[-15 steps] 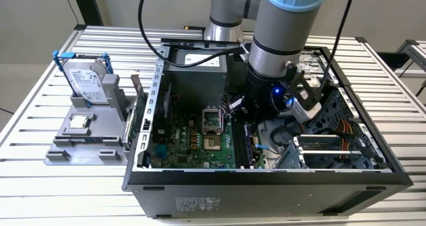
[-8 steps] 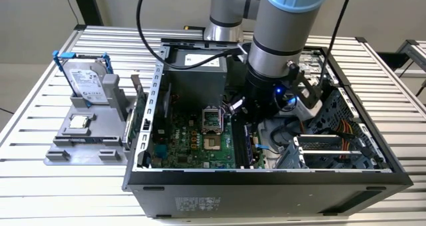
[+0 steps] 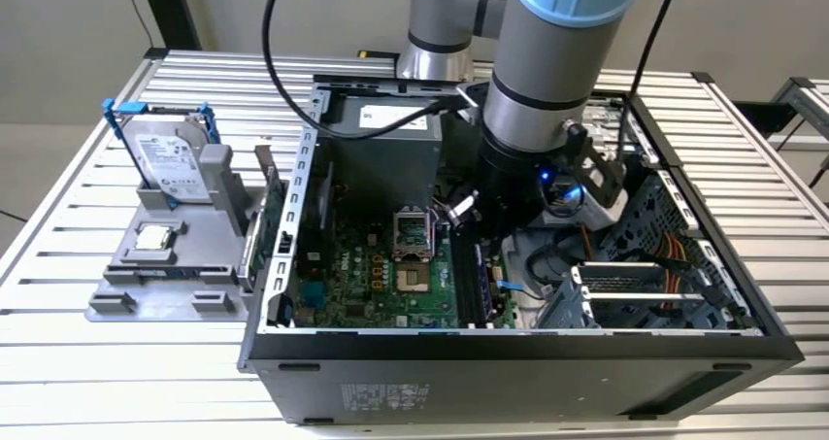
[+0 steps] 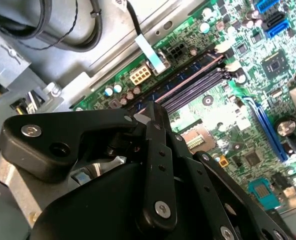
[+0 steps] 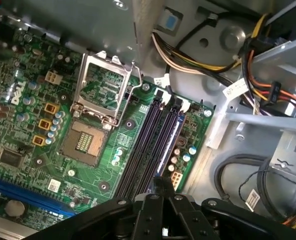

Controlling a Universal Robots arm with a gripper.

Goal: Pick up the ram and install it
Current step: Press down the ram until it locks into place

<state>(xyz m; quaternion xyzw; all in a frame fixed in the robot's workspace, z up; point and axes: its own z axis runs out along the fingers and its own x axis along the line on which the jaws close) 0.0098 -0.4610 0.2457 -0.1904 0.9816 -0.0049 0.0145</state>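
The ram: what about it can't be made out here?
1. Exterior view: the arm covers part of the memory slots.
2. Both wrist views: the end effector's black body hides whether it holds the ram.
3. First wrist view: the slots' near ends lie behind the end effector.

An open computer case (image 3: 518, 362) lies on a slatted metal table (image 3: 78, 362), filling the centre and right of the frame. The robot arm (image 3: 550, 61) reaches down from the top into the case, above the green motherboard (image 3: 376, 275). At left, a grey holder (image 3: 162, 285) carries an upright hard drive (image 3: 169, 163) and a small square processor chip (image 3: 154, 236).
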